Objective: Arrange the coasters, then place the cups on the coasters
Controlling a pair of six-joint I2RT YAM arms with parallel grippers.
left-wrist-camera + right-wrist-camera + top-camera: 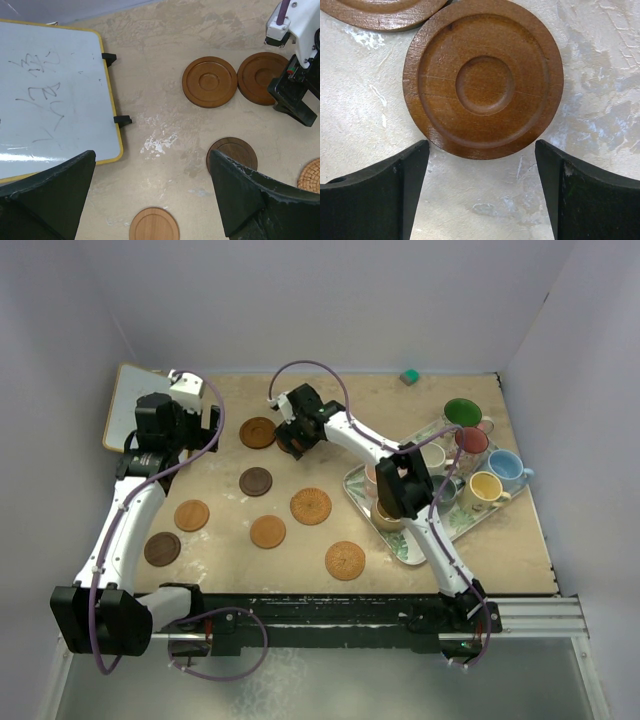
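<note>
The jaws of the right gripper (482,146) stand open over a ringed brown coaster (484,80) on the counter (600,60) at upper centre, and those of the left gripper (152,154) are open, empty.

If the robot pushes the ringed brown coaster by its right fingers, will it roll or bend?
Probably neither. The ringed coaster lies flat on the table, so it should slide, not roll. It looks like stiff wood, unlikely to bend.

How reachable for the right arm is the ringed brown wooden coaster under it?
Probably yes: the right gripper hangs open over the coaster, nothing covering it; a second coaster crowds one edge.
</note>
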